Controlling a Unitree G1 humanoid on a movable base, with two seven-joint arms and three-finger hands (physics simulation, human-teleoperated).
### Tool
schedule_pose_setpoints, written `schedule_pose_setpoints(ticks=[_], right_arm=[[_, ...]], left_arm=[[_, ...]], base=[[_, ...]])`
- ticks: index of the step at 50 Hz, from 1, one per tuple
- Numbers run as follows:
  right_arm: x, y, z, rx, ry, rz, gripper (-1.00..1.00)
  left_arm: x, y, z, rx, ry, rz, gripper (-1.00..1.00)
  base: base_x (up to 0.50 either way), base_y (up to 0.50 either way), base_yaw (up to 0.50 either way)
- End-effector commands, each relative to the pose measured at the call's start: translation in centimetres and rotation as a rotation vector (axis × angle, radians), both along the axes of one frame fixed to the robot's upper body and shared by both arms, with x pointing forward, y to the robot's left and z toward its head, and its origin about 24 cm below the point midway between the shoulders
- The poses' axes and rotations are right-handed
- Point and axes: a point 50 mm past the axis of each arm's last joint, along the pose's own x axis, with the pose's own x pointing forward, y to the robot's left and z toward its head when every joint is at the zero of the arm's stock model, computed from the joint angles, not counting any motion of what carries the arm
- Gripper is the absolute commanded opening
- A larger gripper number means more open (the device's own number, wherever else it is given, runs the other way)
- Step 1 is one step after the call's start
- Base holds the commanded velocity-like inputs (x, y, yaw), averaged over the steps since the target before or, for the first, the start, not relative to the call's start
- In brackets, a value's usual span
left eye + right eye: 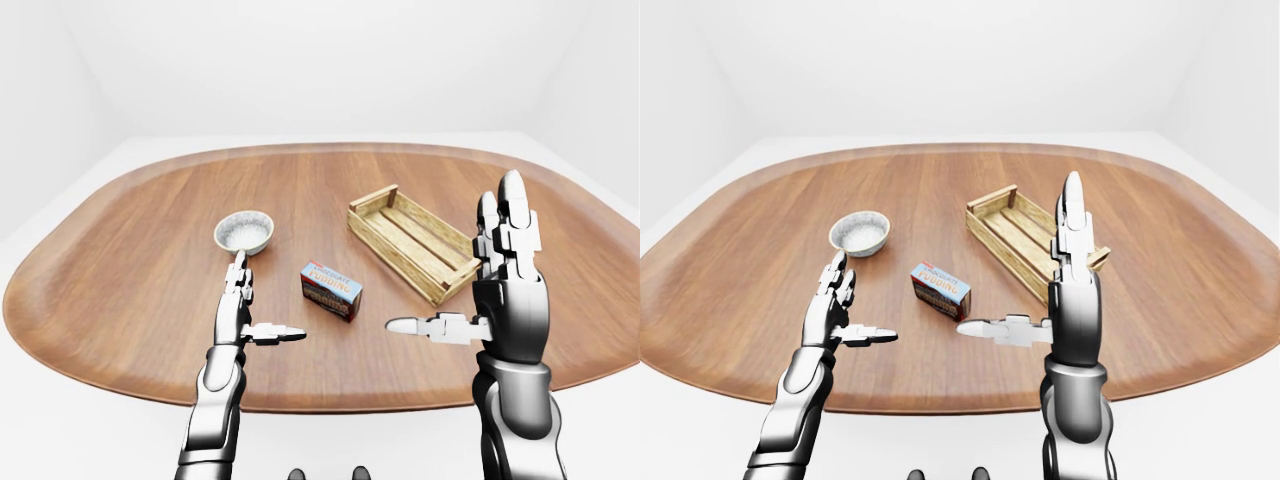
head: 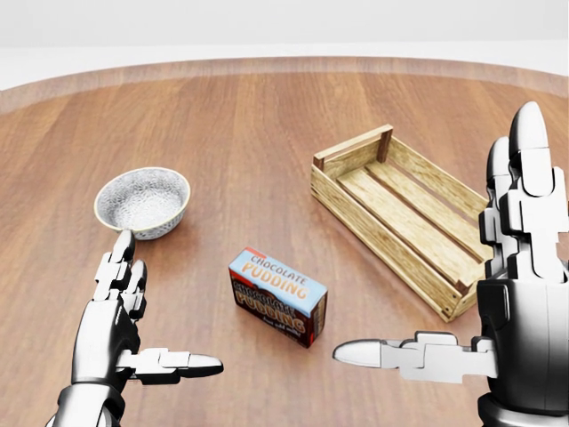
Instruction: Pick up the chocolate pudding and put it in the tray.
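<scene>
The chocolate pudding box [image 2: 277, 297], blue on top with brown and red sides, lies flat on the wooden table, low in the middle of the head view. The wooden slatted tray [image 2: 353, 151] stands empty up and to the right of it. My left hand [image 2: 164, 307] is open and empty to the left of the box, fingers up and thumb pointing at it. My right hand [image 2: 440, 258] is open and empty to the right of the box, fingers upright, thumb pointing left, and it hides part of the tray's near right end. Neither hand touches the box.
A small speckled grey bowl [image 2: 142, 202] stands empty to the upper left of the box, just above my left hand. The oval wooden table [image 1: 120, 250] stretches wide on both sides, with white floor and walls around it.
</scene>
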Motion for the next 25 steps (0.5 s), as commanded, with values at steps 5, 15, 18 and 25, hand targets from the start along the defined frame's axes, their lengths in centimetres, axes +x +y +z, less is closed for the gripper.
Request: schedule_pose_setpoints(ticks=[5, 15, 18, 25], right_arm=[[0.06, 0.1, -0.09, -0.003, 0.007, 0.002, 1.0], [0.06, 0.14, -0.2, -0.004, 0.007, 0.003, 1.0], [0.04, 0.1, -0.1, -0.002, 0.007, 0.002, 1.0], [0.06, 0.08, -0.17, -0.002, 0.008, 0.003, 1.0]], left_arm=[[0.0, 0.0, 0.0, 0.0, 0.0, 0.0, 1.0], [0.0, 0.0, 0.0, 0.0, 0.0, 0.0, 1.0], [0.0, 0.0, 0.0, 0.0, 0.0, 0.0, 1.0], [0.0, 0.0, 0.0, 0.001, 0.0, 0.0, 1.0]], base=[[0.19, 0.0, 0.0], [0.19, 0.0, 0.0], [0.19, 0.0, 0.0], [0.19, 0.0, 0.0]])
